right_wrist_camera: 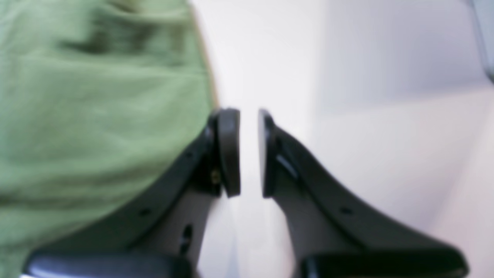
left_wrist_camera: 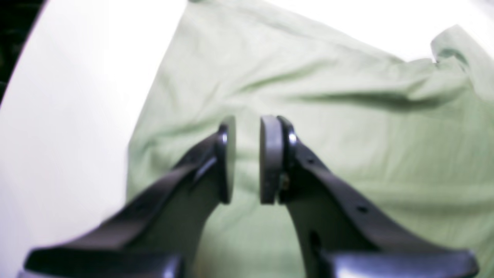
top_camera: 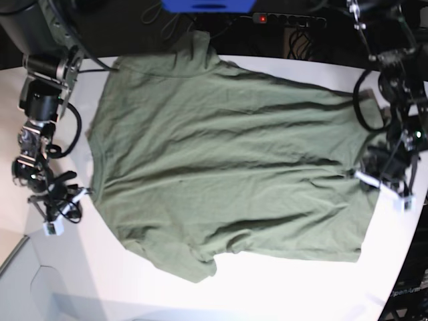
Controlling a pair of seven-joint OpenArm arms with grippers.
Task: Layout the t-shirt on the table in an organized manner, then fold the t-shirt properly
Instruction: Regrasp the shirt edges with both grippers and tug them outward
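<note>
While the wrinkly olive-green cotton t-shirt [top_camera: 227, 167] lies spread nearly flat across the large white smooth desk [top_camera: 281, 287], both arms sit at its opposite ends. Left claw [left_wrist_camera: 247, 158] hovers over the fabric, pads slightly parted, grasping nothing. Right claw [right_wrist_camera: 249, 152] sits just beside the shirt's edge over bare desk, pads likewise slightly apart, empty.

No text, label, brand or number is legible in any view
</note>
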